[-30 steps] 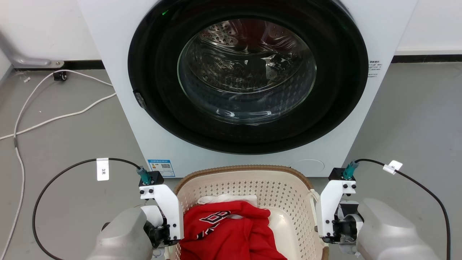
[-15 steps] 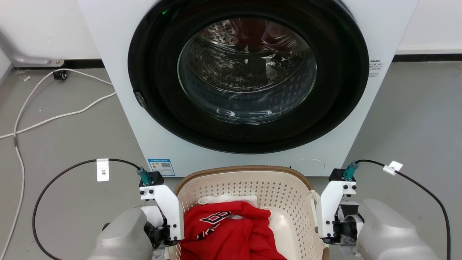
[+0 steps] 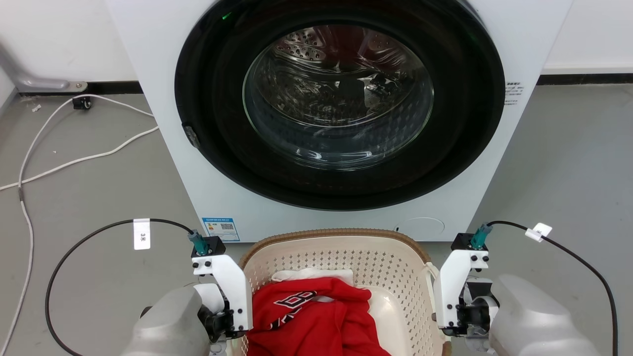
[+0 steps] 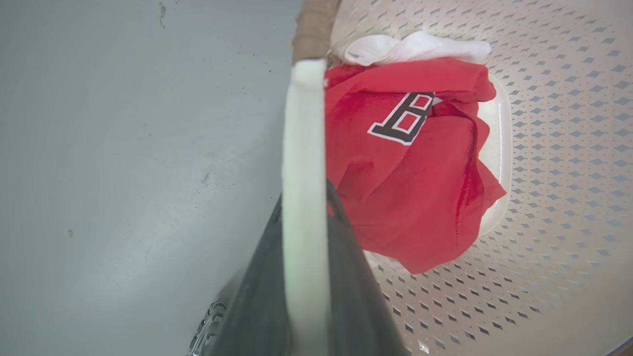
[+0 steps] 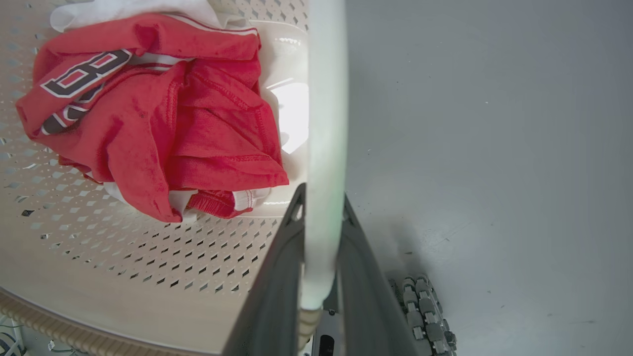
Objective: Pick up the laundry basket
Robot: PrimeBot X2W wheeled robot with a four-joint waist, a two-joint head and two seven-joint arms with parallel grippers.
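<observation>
The cream-white perforated plastic laundry basket (image 3: 341,257) with its brown woven-look rim (image 3: 341,231) sits between the two arms, just in front of the white front-loading washing machine (image 3: 163,99), whose round glass door is closed. A crumpled red jersey (image 3: 316,316) and a white cloth (image 3: 311,273) lie inside it.

The left pincer (image 4: 305,198) is clamped on the white loop handle (image 4: 304,123) on its side, a dark finger pressed against each face of the band. The right pincer (image 5: 322,195) grips the opposite white handle (image 5: 326,99) the same way.

Over the last second, both wrists and the basket rim have slipped slightly lower in the head view, while the washing machine has held its place. So the camera has not moved. The basket is still, as are the arms, which I read as the moment before the lift, with both grips holding. Whether the base has left the grey floor (image 3: 99,188) I cannot tell.

What remains, I judge, is an even raise on both sides, so the load stays level and neither thin handle twists out of its pincer.
</observation>
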